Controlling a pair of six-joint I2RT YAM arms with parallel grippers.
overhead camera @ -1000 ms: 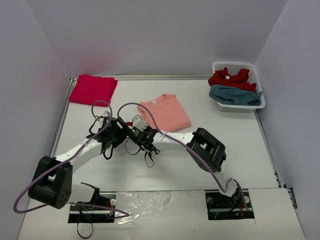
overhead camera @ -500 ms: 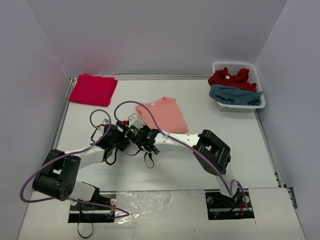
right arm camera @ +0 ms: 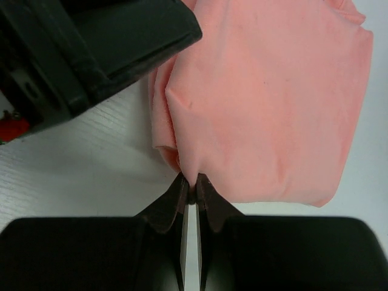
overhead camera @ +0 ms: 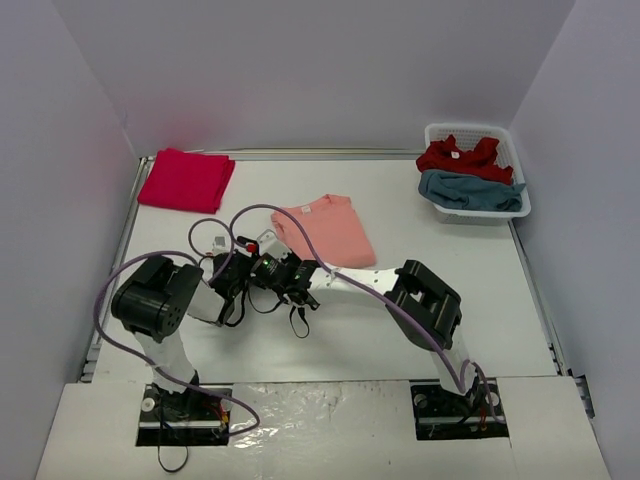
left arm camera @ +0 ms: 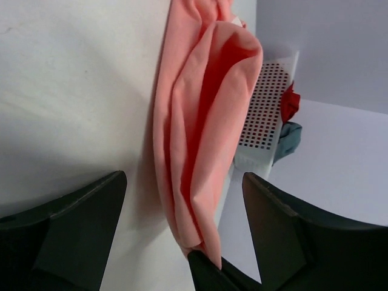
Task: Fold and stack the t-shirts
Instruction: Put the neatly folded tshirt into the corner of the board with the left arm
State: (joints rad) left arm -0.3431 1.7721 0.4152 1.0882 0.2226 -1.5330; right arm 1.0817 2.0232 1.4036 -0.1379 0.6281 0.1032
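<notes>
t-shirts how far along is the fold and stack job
Done: one crimson tee lies folded at the far left corner. In hand: the salmon tee is folded mid-table, with the right tool pinched shut on its near edge and the left tool open, facing it. Left: stacking the salmon tee, then a red tee and a teal tee heaped unfolded in the white basket.

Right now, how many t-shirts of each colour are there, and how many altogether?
Salmon-orange t-shirt: 1
Red: 2 (folded red t-shirt at far left; crumpled red t-shirt in the white basket)
Teal-blue t-shirt: 1, in the basket
Total: 4
</notes>
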